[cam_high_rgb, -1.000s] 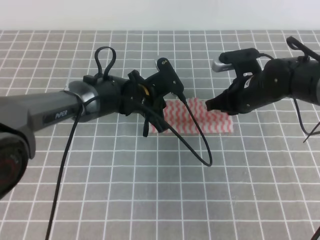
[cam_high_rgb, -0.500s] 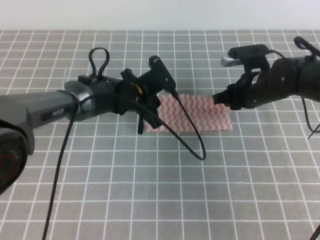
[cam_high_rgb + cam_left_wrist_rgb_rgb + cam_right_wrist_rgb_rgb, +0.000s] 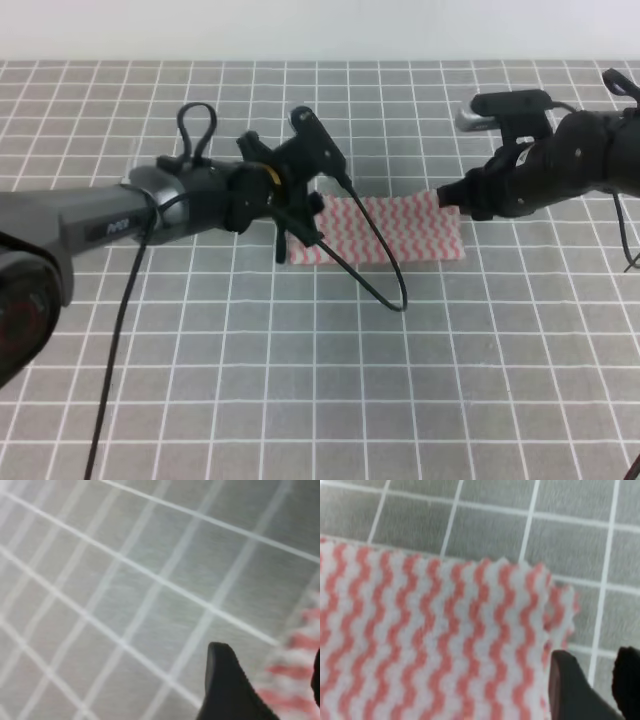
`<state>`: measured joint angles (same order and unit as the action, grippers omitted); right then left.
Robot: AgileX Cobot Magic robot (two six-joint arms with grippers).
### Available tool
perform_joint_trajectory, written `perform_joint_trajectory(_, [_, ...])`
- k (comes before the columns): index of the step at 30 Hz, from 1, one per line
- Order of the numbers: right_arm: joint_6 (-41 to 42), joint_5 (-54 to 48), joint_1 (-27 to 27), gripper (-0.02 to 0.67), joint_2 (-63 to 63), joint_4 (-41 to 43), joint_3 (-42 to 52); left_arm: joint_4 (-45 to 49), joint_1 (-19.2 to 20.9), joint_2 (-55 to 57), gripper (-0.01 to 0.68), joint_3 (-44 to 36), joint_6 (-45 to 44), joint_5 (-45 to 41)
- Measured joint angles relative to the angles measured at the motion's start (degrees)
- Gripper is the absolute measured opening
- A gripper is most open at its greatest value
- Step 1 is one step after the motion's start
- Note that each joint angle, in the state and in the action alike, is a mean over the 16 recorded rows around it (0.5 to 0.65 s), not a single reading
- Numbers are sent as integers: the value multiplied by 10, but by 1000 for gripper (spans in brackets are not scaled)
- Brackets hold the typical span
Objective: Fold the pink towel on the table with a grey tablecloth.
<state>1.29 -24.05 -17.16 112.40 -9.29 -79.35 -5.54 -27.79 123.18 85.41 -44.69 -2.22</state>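
Both grippers drew back slightly from towel [image 3: 385,232] | left gripper [image 3: 298,215] over its left end, jaws apart | right gripper [image 3: 447,196] at far-right corner, nearly closed, empty | towel flat mid-table [image 3: 300,380]

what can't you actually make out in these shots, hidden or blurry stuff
- Left end of the pink-and-white zigzag towel: exterior high view, hidden behind the left gripper.
- Left gripper's second finger: left wrist view, cut off by the right edge; the picture is blurred.
- Right gripper finger bases: right wrist view, cut off by the bottom edge.
- Right gripper's opening: exterior high view, too dark to tell.
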Motion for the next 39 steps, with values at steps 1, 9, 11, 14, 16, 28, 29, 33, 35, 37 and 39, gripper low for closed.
perform_joint_trajectory(1, [0, -5, 0, 231, 0, -2, 0, 0, 2, -3, 332, 0, 5, 4])
perform_joint_trajectory(9, [-1, -37, 0, 296, 1, -24, 0, -3, 14, -44, 198, 0, 96, -20])
perform_joint_trajectory(11, [-1, -41, 0, 309, 1, -30, 0, -9, 15, -56, 157, 0, 121, -44])
perform_joint_trajectory(14, [-1, -44, 0, 323, 2, -38, 0, -24, 15, -73, 95, 0, 156, -88])
perform_joint_trajectory(16, [-1, -45, 0, 324, 1, -44, 0, -45, 15, -83, 55, 0, 166, -120])
perform_joint_trajectory(28, [2, -57, 0, 326, 5, -62, 0, -231, 15, -76, 1, 0, 40, -241])
perform_joint_trajectory(29, [3, -58, 0, 326, 6, -64, 0, -244, 15, -73, 0, 0, 27, -245])
perform_joint_trajectory(33, [8, -63, 0, 326, 10, -72, -1, -274, 15, -60, 0, 0, -3, -254])
perform_joint_trajectory(35, [10, -66, 0, 326, 14, -76, -3, -281, 15, -53, 0, 0, -9, -258])
perform_joint_trajectory(37, [13, -69, 0, 326, 19, -80, -5, -281, 15, -46, 0, 0, -10, -261])
perform_joint_trajectory(39, [17, -72, 0, 326, 23, -84, -9, -280, 15, -40, 0, 0, -10, -264])
